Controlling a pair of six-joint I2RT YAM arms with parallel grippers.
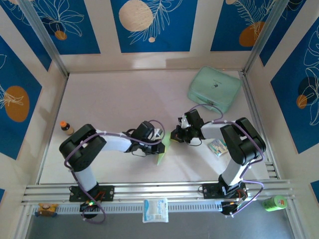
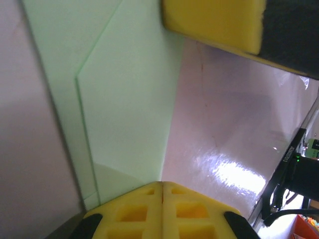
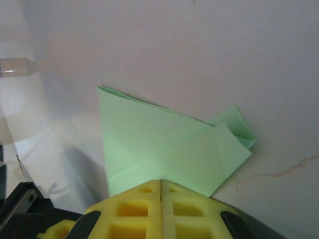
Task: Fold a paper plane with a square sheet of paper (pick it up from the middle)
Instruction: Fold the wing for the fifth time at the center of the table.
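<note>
The left hand [image 2: 162,185] was clenched, its yellow foam fingertips pressed together right at the near edge of the thin light-green paper sheet [image 2: 127,104]; whether the paper was pinched between them could not be told. The right hand [image 3: 161,182] was likewise closed tight, its tips meeting the sheet's edge from the opposite side. The sheet itself was partly folded, with slanting creases and overlapping flaps, one small corner poking out behind. From above, it lay between the two hands near the middle of the pale table [image 1: 114,99]. Farther out, a thick mint-green rounded case [image 1: 214,88] sat at the far right corner, and a small orange-capped bottle [image 1: 66,128] stood near the left edge.
</note>
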